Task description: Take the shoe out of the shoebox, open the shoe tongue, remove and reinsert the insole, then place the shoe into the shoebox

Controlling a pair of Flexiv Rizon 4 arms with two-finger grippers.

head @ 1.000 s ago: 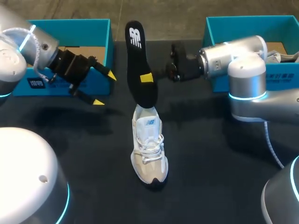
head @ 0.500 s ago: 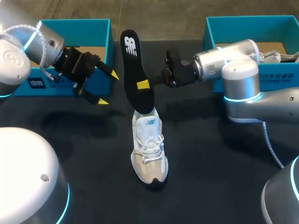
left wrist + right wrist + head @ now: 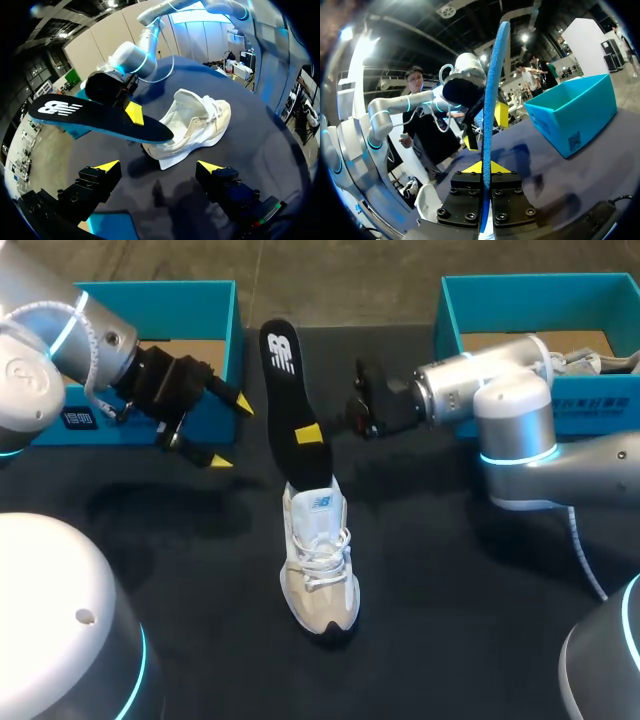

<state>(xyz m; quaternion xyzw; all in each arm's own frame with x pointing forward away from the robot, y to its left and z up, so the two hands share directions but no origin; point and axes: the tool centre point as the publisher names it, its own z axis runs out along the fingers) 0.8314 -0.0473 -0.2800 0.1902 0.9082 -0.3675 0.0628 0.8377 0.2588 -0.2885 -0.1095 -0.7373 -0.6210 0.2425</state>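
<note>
**Operator:** State the layout.

**Technician:** The table (image 3: 450,630) carries two teal boxes, the left box (image 3: 150,288) and the right box (image 3: 540,282), both at its far edge. The shoe (image 3: 320,565) stands on its sole on the table between them, toe toward the robot, outside both boxes.

**Operator:** Locate the insole.

**Technician:** The insole (image 3: 290,405) slants up from the shoe toward the table's far edge, logo end up and lower end at the shoe's opening, just behind the tongue (image 3: 320,508). Whether that end is inside the opening or only touching it cannot be told.

**Operator:** Gripper status?

**Technician:** The right gripper (image 3: 486,167) is clamped on the insole about a third of the way up from its lower end, one finger on each face. The left gripper (image 3: 231,433) is spread wide and holds nothing. It hangs beside the left box, apart from shoe and insole.

**Operator:** Step in hand?

**Technician:** By judgement, the remove-and-reinsert step. The shoe is out of its box and the insole is almost wholly clear of it.

**Operator:** Requirement for the next move?

**Technician:** If reinsertion follows, the insole's lower end must be angled toward the toe and slid in flat. Nothing braces the shoe, so it may tip or skid. The free left gripper should steady it or hold the tongue back.
</note>
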